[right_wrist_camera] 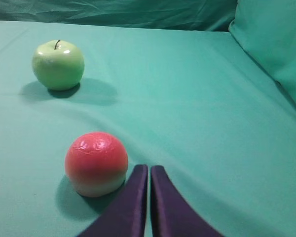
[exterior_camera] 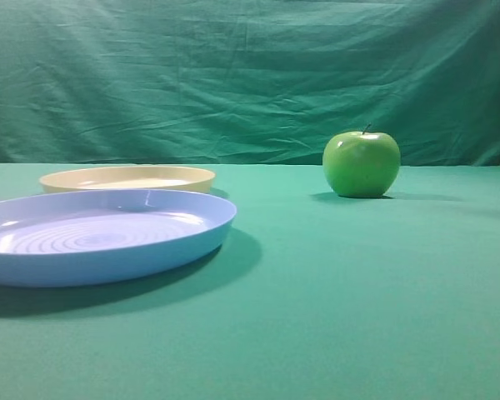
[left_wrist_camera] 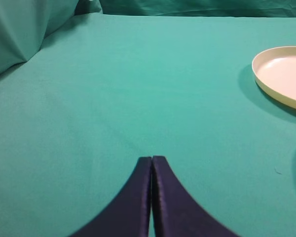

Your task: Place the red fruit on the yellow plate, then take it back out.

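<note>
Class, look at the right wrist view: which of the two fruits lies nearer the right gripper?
The red fruit. It sits on the cloth just left of the shut right gripper, while the green apple, with its stem, stands much farther back.

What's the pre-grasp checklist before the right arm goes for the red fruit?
1. Red fruit located, resting on cloth just left of the right gripper: ok.
2. Right gripper open for grasp: not ok, jaws shut.
3. Yellow plate holds nothing: ok.
4. Green apple apart from the fruit: ok.
5. Left gripper shut, clear of the plate: ok.
6. Fruit seen in high view: not ok, out of frame.
</note>
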Action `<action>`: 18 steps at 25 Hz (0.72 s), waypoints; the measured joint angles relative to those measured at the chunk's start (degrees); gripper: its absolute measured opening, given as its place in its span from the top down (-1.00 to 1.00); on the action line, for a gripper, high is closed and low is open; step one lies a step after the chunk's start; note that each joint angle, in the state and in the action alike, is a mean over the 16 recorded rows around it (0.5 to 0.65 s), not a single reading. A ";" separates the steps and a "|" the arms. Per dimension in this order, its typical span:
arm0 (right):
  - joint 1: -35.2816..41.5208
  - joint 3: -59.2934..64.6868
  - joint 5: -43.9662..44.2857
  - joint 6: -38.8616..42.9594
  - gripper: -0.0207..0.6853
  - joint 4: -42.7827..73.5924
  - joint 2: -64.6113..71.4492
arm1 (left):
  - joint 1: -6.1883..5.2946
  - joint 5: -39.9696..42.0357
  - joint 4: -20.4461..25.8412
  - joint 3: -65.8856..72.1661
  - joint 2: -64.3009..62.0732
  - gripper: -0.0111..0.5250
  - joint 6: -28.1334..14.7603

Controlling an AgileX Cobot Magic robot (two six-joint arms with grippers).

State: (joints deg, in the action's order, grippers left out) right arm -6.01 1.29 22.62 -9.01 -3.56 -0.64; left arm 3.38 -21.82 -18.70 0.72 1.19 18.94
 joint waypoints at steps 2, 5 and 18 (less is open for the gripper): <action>-0.35 0.00 0.08 -0.35 0.94 0.00 0.00 | 0.00 0.00 0.00 0.00 0.00 0.96 0.00; -0.56 0.00 0.17 -0.71 0.94 0.00 0.00 | 0.00 0.00 0.00 0.00 0.00 0.96 0.00; -0.65 0.00 0.25 -1.18 0.94 0.00 0.00 | 0.00 0.00 0.00 0.00 0.00 0.96 -0.03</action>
State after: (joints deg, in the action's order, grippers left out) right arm -6.66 1.29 22.87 -10.18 -3.56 -0.64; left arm 3.38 -21.82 -18.70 0.72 1.19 18.91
